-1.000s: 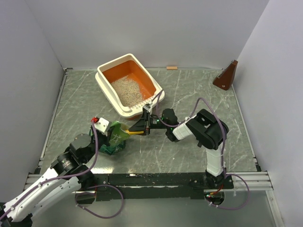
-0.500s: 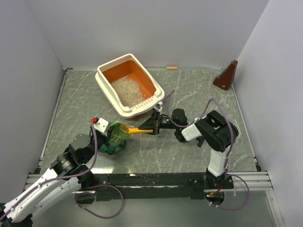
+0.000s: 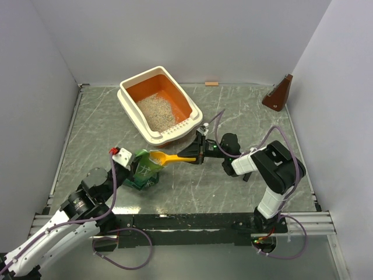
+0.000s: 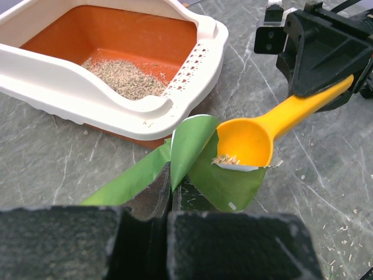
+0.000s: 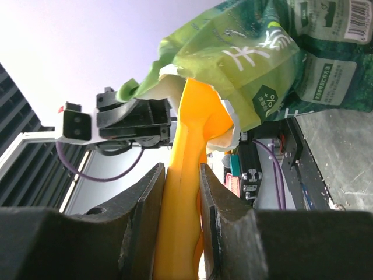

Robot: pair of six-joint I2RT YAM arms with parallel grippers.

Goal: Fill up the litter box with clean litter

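Smooth plastic litter box [image 4: 87, 99], glossy plastic scoop [image 4: 250, 140], crinkled shiny bag [image 4: 192, 146] — the clean litter [image 4: 122, 79] is matt, grainy.

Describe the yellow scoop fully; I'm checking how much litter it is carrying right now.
The scoop is glossy yellow-orange plastic: a round bowl and a long tapering handle. The right gripper clamps the handle. It lies roughly level, bowl up, at the open mouth of the green bag. Only a small pinch of clean litter sits at the bowl's front lip.
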